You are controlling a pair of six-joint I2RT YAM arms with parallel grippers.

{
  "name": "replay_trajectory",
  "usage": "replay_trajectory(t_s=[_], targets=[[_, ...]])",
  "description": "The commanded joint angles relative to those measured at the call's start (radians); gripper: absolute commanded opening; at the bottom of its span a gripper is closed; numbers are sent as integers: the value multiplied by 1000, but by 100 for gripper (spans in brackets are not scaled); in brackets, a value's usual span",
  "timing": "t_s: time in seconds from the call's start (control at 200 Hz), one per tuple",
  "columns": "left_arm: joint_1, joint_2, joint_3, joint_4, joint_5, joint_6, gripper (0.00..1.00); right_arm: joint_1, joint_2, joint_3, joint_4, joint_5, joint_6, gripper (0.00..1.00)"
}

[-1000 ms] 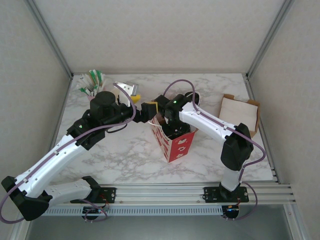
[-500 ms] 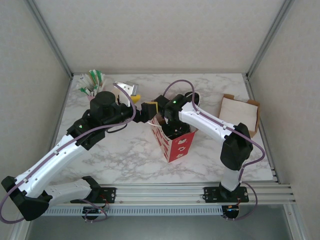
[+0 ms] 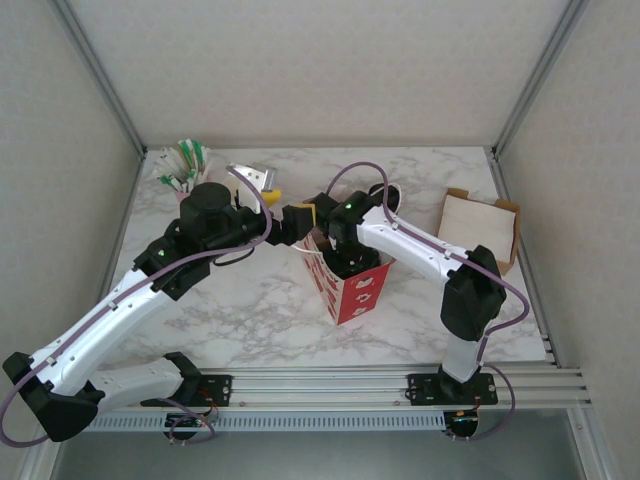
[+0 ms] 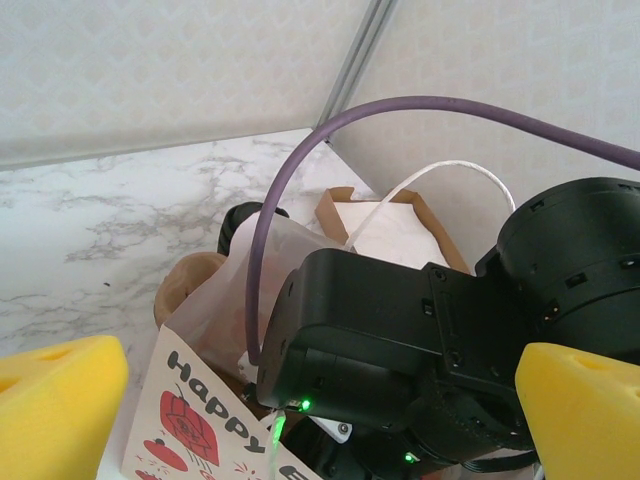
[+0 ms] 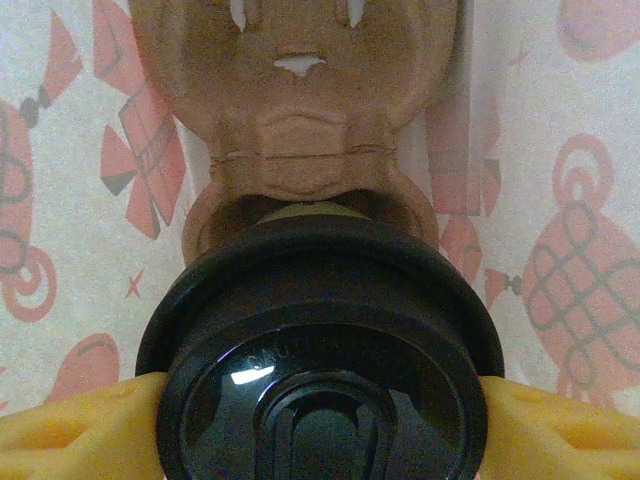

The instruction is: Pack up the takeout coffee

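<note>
**Ana:** What did the right gripper [image 5: 320, 425] have, closest to its wrist camera?

**Ben:** The takeout coffee [image 5: 320, 390]. Its black lid filled the bottom of the frame, and the yellow pads [image 5: 70, 430] pressed against it from the lower left and lower right. The claw was closed only as far as the lid's width allowed.

**Ana:** And behind the cup?

**Ben:** A brown cup carrier [image 5: 300, 110] ran up the middle of the frame. A sliver of olive showed in its round pocket just above the lid. I couldn't tell whether the cup was fully seated. Beyond that was the inside wall of the gift bag [image 5: 60, 150], with its red print showing through.

**Ana:** The left gripper [image 4: 320, 410]?

**Ben:** It was spread wide, with one pad in each bottom corner of its wrist view. It held nothing and faced the right arm's wrist over the bag's mouth.

**Ana:** From above?

**Ben:** The bag [image 3: 360, 290] stood at centre on the marble table [image 3: 250, 320]. A cardboard box [image 3: 480, 228] lay farther off, at the right edge.
</note>
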Motion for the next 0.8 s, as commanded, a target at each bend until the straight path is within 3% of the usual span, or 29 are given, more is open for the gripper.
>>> replay_trajectory(t_s=[0.0, 0.381, 0.796], targets=[[-10, -4, -1, 34, 3, 14, 100, -6, 33, -53, 29, -32, 14, 74], [-11, -3, -2, 38, 5, 13, 100, -6, 83, -143, 124, -40, 19, 74], [-11, -8, -10, 38, 3, 14, 100, -6, 98, -129, 95, -6, 26, 75]])
